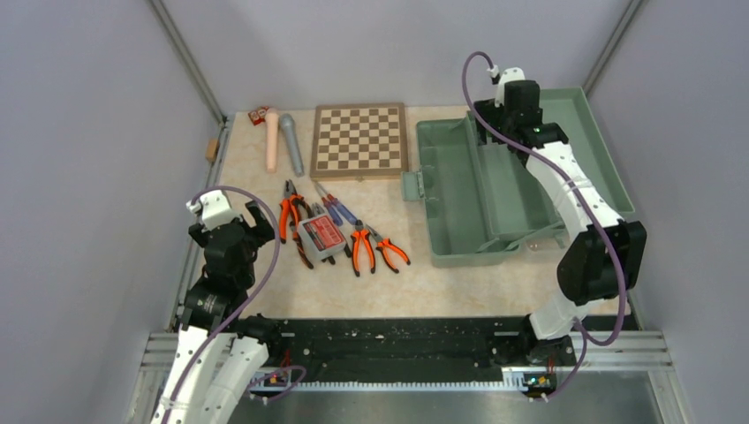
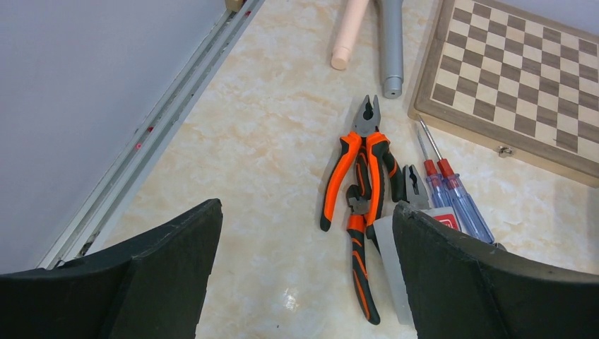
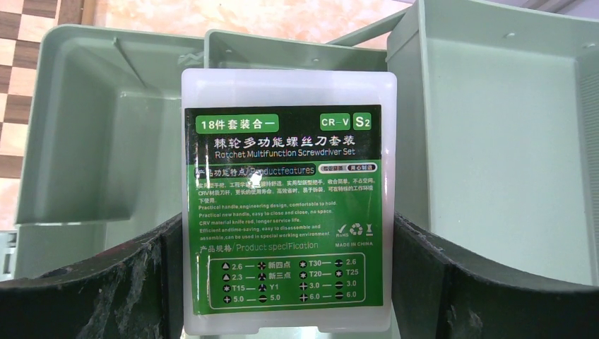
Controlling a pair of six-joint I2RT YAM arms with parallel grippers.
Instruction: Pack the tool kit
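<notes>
Two sets of jaws to report, so quick rundown. My right gripper (image 3: 286,220) is clamped across the green-label box (image 3: 286,92), one pad on each long side. It's spread close to its widest simply because the box is that wide. The box fills the middle of the right wrist frame, label facing the camera, with the open toolbox (image 3: 494,141) directly behind it. From overhead that's the upper right of the frame, over the far part of the toolbox.

My guess is the box is light and stiff but made of slick plastic, so it could twist or slide if I loosen up. The long edges seem like the right place to hold it.

My left gripper (image 2: 305,206) is wide open with nothing in it, hovering over the table (image 2: 268,141). The pliers (image 2: 360,169) lie flat in the centre of that frame, nose pointing to the top edge, ahead of my fingertips and nearer the right-hand one. The screwdrivers (image 2: 445,191) are just to their right.

I reckon the pliers are heavier, with rubbery handles that won't slip. I'd take them across both handles near the pivot.
</notes>
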